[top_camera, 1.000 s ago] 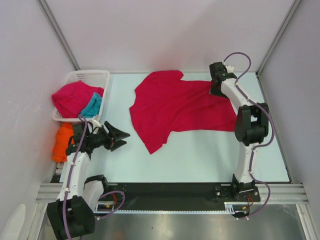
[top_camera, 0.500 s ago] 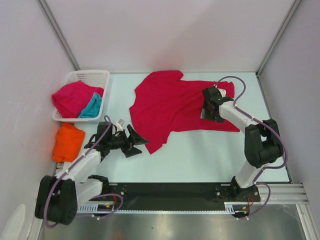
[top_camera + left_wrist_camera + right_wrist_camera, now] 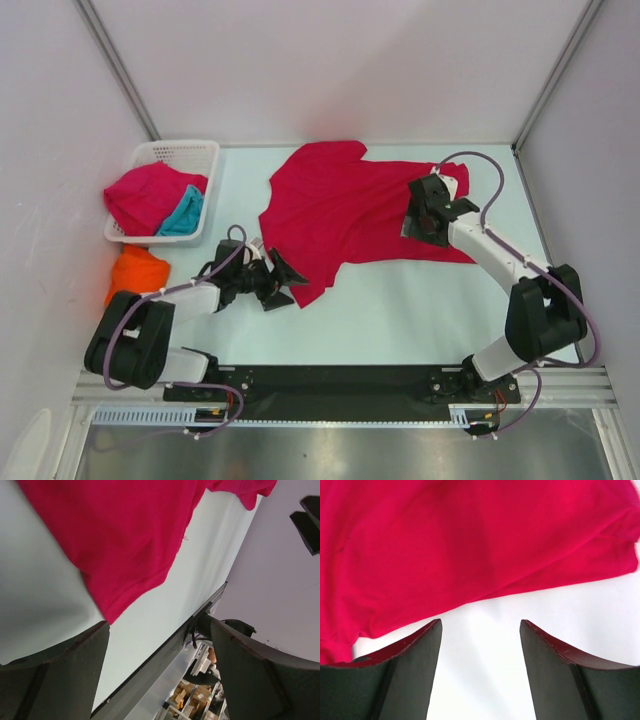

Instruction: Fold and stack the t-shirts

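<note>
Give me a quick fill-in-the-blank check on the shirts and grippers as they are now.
1. The left gripper and the right gripper both have their jaws ___.
2. The spread red t-shirt lies on the ___.
3. The white basket holds a crumpled red t-shirt and a ___ one.
4. The ___ t-shirt lies outside the basket, on its near side.
Missing words: open; table; teal; orange.

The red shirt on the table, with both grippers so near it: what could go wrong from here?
1. The open left gripper sits at the near corner of the red shirt; pinching only that tip, it might lose the cloth or bunch it.
2. The shirt lies skewed and wrinkled, so a fold could come out crooked.
3. The orange shirt lies at the left edge of the table beside the left arm; a swing might knock it off.
</note>
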Motion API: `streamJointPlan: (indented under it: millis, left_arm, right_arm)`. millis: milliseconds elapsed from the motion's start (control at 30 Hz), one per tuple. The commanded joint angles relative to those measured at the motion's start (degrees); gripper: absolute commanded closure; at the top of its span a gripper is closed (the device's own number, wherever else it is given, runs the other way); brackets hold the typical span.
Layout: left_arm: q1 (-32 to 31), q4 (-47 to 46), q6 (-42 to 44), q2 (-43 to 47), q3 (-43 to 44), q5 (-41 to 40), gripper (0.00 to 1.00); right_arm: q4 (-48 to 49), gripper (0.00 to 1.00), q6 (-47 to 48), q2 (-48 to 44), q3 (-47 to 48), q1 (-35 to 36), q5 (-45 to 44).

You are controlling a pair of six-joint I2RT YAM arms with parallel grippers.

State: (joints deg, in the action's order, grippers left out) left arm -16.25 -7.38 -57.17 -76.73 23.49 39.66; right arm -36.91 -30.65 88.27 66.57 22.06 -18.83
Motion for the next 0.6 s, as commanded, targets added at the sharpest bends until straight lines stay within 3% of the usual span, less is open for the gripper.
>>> streamJointPlan:
  millis: [0,167,500,567]
  left_arm:
    - [-0.8,-8.7,-1.5,-3.9,0.7,-0.5,0.14]
    - [-1.6,-12.8,-3.2,-6.9,-0.4,-0.4,0.27]
    - [-2.6,-19.2,-4.5,-12.8,-1.7,-1.3,0.34]
    - [-2.9,-20.7,-5.0,-14.4,-1.9,-1.3,0.46]
  right_arm:
    - [-3.7,0.31,-0.6,-5.7,2.0,0.1,-2.0]
    - [-6.8,0.31,-0.6,-9.1,3.3,0.0,-2.9]
    - [-11.2,0.31,-0.5,-13.6,6.7,-0.2,-3.3]
    - [-11.5,0.31,-0.6,-14.0,7.3,-0.2,-3.1]
